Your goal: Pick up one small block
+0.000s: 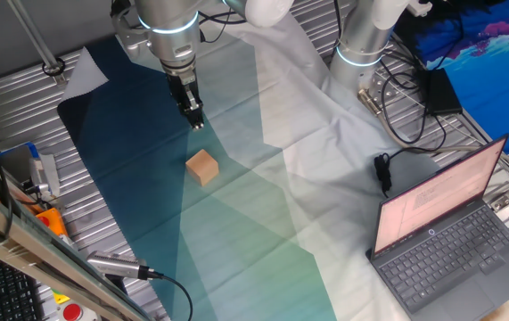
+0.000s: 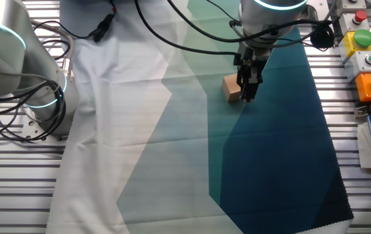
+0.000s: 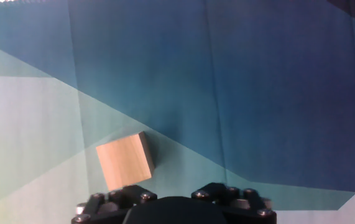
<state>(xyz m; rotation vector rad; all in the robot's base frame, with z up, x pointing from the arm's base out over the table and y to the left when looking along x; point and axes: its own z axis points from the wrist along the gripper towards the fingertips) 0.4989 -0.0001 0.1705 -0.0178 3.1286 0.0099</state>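
Note:
The small block [image 1: 202,167] is a plain light-tan wooden cube lying on the teal part of the cloth. It also shows in the other fixed view [image 2: 231,89] and in the hand view [image 3: 125,160]. My gripper [image 1: 195,121] hangs above the cloth, a short way beyond the block and apart from it. In the other fixed view the gripper [image 2: 247,96] stands just beside the block and partly in front of it. Its fingers are nearly wide open, with nothing between them. The hand view shows the gripper's black base [image 3: 174,208] and parts of both fingers at the bottom edge.
A cloth of blue, teal and white patches [image 1: 236,223] covers the table. An open laptop [image 1: 450,232] stands at the right with cables [image 1: 397,125] behind it. A second arm's base [image 1: 361,45] is at the back. A button box [image 2: 367,58] sits at the table's side.

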